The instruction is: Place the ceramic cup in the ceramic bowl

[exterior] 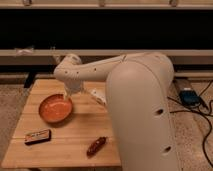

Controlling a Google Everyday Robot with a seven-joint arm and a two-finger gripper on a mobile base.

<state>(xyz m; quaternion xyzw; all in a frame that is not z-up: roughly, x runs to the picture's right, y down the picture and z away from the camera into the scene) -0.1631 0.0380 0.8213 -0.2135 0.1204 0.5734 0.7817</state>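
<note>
The robot's pale arm (135,100) reaches left over the wooden desk (65,145). The orange ceramic bowl (52,111) sits at the desk's left. The gripper (70,93) hangs just above the bowl's back rim; its opening and its hold cannot be told. The ceramic cup cannot be made out.
</note>
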